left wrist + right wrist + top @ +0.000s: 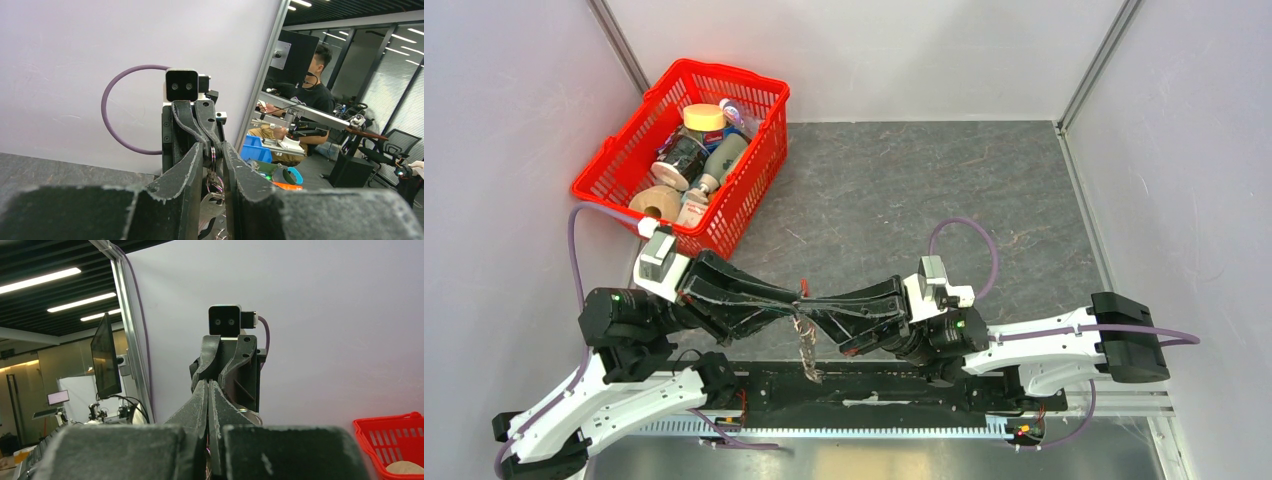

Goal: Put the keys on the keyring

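My two grippers meet tip to tip above the table's near edge. My right gripper (812,305) is shut on the keyring (212,156), thin iridescent metal rings seen edge-on. A silver key (214,207) hangs from the rings, and the bunch dangles as a silvery strand (807,352) below the tips. My left gripper (794,299) has its jaws a narrow gap apart on either side of the rings and the right fingertips (200,127). The pads do not visibly touch the rings. In the right wrist view my right gripper (208,385) is nearly closed, with the left gripper's fingers (212,357) facing it.
A red basket (744,195) holding tape rolls, a bottle and jars stands at the back left; its corner shows in the right wrist view (390,440). A black strip (874,385) runs along the table's near edge under the hanging bunch. Grey walls enclose the table.
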`<action>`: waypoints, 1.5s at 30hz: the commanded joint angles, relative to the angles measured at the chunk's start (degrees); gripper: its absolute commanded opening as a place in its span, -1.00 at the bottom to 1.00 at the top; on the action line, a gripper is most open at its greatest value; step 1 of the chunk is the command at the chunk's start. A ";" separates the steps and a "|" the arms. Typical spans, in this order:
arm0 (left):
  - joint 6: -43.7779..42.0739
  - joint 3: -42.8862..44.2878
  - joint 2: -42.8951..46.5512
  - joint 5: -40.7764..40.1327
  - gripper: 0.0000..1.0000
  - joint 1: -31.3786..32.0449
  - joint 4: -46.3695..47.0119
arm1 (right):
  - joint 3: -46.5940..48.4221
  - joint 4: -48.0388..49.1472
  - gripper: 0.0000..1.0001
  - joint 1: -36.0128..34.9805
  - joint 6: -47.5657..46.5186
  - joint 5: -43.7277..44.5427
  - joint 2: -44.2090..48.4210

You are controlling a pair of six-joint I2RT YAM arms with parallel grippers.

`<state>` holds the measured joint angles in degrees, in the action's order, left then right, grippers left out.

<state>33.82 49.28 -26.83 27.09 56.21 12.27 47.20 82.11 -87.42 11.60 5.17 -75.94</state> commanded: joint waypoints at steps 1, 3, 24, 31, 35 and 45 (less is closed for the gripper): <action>-0.51 -0.37 0.62 0.24 -0.46 -0.30 1.15 | 2.33 2.57 -1.00 -0.19 -1.96 0.32 1.35; -0.58 -0.41 0.72 0.26 -0.46 -0.24 1.17 | 2.19 2.53 -1.00 -0.21 -2.24 0.42 1.71; -0.06 -0.14 1.20 -0.34 -0.34 -0.28 1.14 | 1.17 2.54 -1.00 -0.21 -3.44 -0.18 4.16; -0.20 0.20 0.65 -0.41 -0.29 -0.29 1.57 | 2.26 2.53 -1.00 -0.21 -3.07 0.10 2.48; -0.60 0.29 0.19 -0.45 -0.30 -0.26 1.39 | 3.28 2.53 -1.00 -0.21 -2.86 0.08 1.41; -0.82 0.20 -0.31 -0.02 -0.43 -0.31 1.74 | 4.43 2.53 -1.00 -0.21 -2.89 -0.50 0.80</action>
<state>33.82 49.06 -26.41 27.09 56.21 12.34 48.40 81.80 -87.53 9.37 4.86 -75.13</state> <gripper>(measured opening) 0.300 0.005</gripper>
